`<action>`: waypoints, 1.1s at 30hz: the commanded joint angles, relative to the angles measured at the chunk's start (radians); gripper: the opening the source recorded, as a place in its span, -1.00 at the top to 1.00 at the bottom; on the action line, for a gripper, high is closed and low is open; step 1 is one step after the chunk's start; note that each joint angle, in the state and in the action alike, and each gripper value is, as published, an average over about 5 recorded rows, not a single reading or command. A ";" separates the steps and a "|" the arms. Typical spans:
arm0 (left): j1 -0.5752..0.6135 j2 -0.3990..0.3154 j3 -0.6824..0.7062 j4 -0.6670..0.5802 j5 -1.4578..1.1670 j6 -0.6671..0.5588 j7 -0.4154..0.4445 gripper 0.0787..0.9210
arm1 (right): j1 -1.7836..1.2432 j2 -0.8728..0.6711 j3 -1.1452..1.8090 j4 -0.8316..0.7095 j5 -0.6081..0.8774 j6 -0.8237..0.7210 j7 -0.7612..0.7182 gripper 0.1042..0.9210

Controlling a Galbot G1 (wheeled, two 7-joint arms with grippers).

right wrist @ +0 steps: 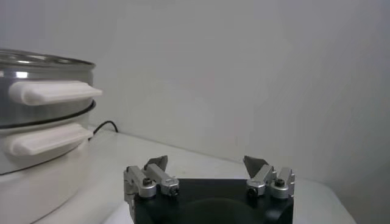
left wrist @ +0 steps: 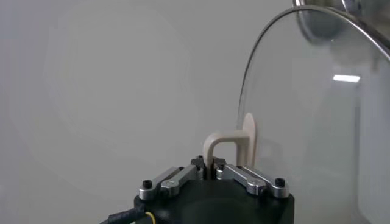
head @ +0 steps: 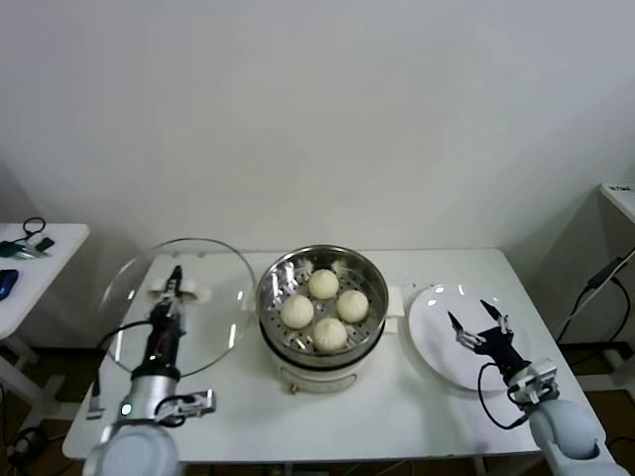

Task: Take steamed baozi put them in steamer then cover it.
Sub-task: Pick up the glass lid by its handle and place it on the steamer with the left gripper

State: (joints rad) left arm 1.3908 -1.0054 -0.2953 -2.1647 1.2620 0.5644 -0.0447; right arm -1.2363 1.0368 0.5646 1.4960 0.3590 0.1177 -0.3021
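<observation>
The left gripper (head: 175, 282) is clamped on the cream handle (left wrist: 226, 148) of the glass lid (head: 213, 297), holding it tilted above the desk (head: 397, 416) just left of the steamer (head: 322, 342). All four steamed baozi (head: 323, 307) sit on its perforated tray. The right gripper (head: 478, 322) waits with jaws apart over the white plate (head: 437, 357). Risk: the narrow pinch could let the lid swing or slip, striking the rim or seating askew.

Four cream-white baozi (head: 324, 308) sit on the shiny steel steamer's (head: 369, 281) perforated tray; the plate (head: 437, 347) is white.
</observation>
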 commanded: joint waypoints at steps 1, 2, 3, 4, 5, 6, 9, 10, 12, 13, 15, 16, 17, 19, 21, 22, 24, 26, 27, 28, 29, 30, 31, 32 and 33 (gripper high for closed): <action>-0.406 0.003 0.514 -0.032 0.085 0.221 0.213 0.81 | 0.030 -0.002 0.003 -0.041 0.002 0.008 -0.002 -0.76; -0.433 -0.024 0.531 -0.022 0.099 0.221 0.242 0.81 | 0.028 0.002 0.008 -0.045 0.000 0.011 -0.005 -0.76; -0.454 -0.045 0.545 -0.010 0.112 0.221 0.263 0.81 | 0.025 0.005 0.014 -0.048 0.000 0.013 -0.008 -0.76; -0.467 -0.062 0.555 0.003 0.122 0.221 0.278 0.81 | 0.022 0.007 0.018 -0.051 -0.001 0.015 -0.010 -0.76; -0.478 -0.084 0.564 0.021 0.137 0.221 0.298 0.81 | 0.019 0.009 0.022 -0.055 -0.001 0.018 -0.012 -0.76; -0.482 -0.103 0.567 0.038 0.151 0.221 0.311 0.81 | 0.017 0.010 0.026 -0.058 -0.002 0.020 -0.014 -0.76; -0.478 -0.176 0.565 0.099 0.205 0.221 0.350 0.81 | 0.013 0.012 0.034 -0.064 -0.003 0.025 -0.016 -0.76; -0.477 -0.201 0.563 0.118 0.222 0.221 0.361 0.81 | 0.012 0.012 0.036 -0.065 -0.003 0.025 -0.016 -0.76; -0.476 -0.252 0.560 0.156 0.253 0.221 0.377 0.81 | 0.012 0.012 0.039 -0.066 -0.004 0.026 -0.017 -0.76; -0.476 -0.274 0.560 0.171 0.265 0.221 0.385 0.81 | 0.012 0.013 0.040 -0.066 -0.004 0.027 -0.017 -0.76; -0.475 -0.315 0.557 0.199 0.286 0.221 0.394 0.81 | 0.011 0.014 0.041 -0.067 -0.005 0.028 -0.017 -0.76; -0.474 -0.332 0.555 0.212 0.294 0.221 0.396 0.81 | 0.011 0.015 0.041 -0.068 -0.006 0.028 -0.016 -0.76; -0.473 -0.350 0.550 0.225 0.301 0.221 0.397 0.81 | 0.011 0.017 0.042 -0.069 -0.008 0.029 -0.016 -0.76; -0.467 -0.382 0.535 0.250 0.313 0.221 0.397 0.81 | 0.011 0.021 0.043 -0.070 -0.013 0.030 -0.016 -0.76; -0.460 -0.412 0.522 0.269 0.324 0.221 0.397 0.81 | 0.010 0.025 0.044 -0.071 -0.018 0.031 -0.017 -0.76; -0.455 -0.425 0.518 0.276 0.329 0.221 0.397 0.81 | 0.010 0.027 0.044 -0.072 -0.020 0.031 -0.017 -0.76; -0.446 -0.448 0.516 0.287 0.339 0.221 0.396 0.81 | 0.010 0.030 0.044 -0.073 -0.023 0.031 -0.017 -0.76; -0.439 -0.465 0.517 0.295 0.344 0.221 0.394 0.81 | 0.010 0.032 0.045 -0.074 -0.027 0.031 -0.017 -0.76; -0.437 -0.473 0.515 0.300 0.344 0.221 0.390 0.81 | 0.010 0.033 0.045 -0.073 -0.028 0.031 -0.017 -0.76; -0.435 -0.479 0.513 0.306 0.343 0.221 0.386 0.81 | 0.010 0.034 0.045 -0.073 -0.029 0.032 -0.016 -0.76; -0.434 -0.485 0.509 0.311 0.342 0.221 0.381 0.81 | 0.010 0.034 0.046 -0.073 -0.030 0.032 -0.016 -0.76; -0.433 -0.491 0.505 0.318 0.341 0.221 0.376 0.81 | 0.010 0.035 0.046 -0.073 -0.031 0.032 -0.016 -0.76; -0.433 -0.495 0.502 0.325 0.340 0.221 0.370 0.81 | 0.009 0.036 0.047 -0.073 -0.032 0.032 -0.016 -0.76; -0.435 -0.497 0.501 0.331 0.339 0.221 0.367 0.81 | 0.009 0.037 0.047 -0.074 -0.034 0.033 -0.017 -0.76; -0.438 -0.497 0.500 0.336 0.339 0.221 0.365 0.81 | 0.008 0.038 0.048 -0.075 -0.035 0.034 -0.017 -0.76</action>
State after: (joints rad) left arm 0.9726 -1.3945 0.1994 -1.9103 1.5598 0.7369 0.3105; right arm -1.2288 1.0718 0.6091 1.4251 0.3296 0.1494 -0.3181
